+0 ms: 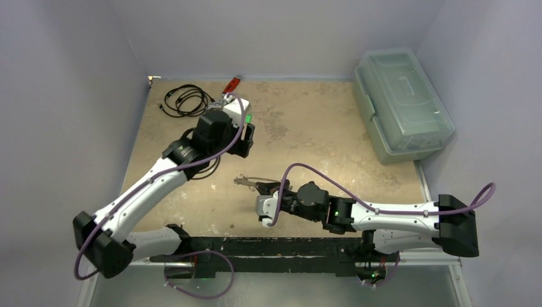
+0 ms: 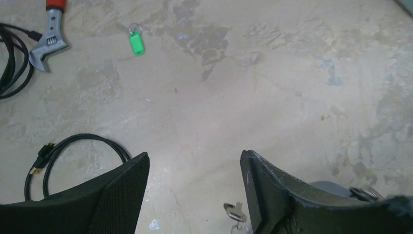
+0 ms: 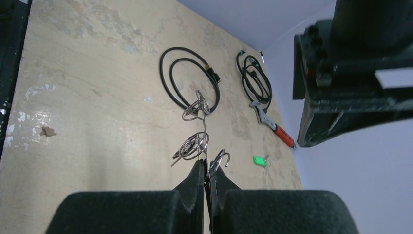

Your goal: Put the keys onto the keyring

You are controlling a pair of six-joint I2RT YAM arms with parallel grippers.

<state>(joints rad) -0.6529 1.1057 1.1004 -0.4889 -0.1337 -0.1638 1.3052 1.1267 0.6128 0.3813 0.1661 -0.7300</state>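
Observation:
My right gripper (image 1: 263, 187) (image 3: 205, 168) is shut on the keyring (image 3: 204, 139), a thin grey loop seen edge-on, with small metal rings (image 3: 194, 146) and a hook dangling from it. In the top view the keyring (image 1: 252, 181) is held well above the table at mid-front. The green-tagged key (image 2: 137, 43) lies on the table near the wrench and also shows in the right wrist view (image 3: 260, 160). My left gripper (image 1: 246, 139) (image 2: 195, 163) is open and empty, hovering over the table. The end of the held keyring shows by its right finger. The blue and dark keys are out of view.
A red-handled wrench (image 2: 47, 41) (image 3: 267, 122) lies at the back left. Coiled black cables (image 1: 185, 99) (image 2: 73, 148) (image 3: 187, 78) lie near it and under the left arm. A clear plastic box (image 1: 402, 102) stands at the back right.

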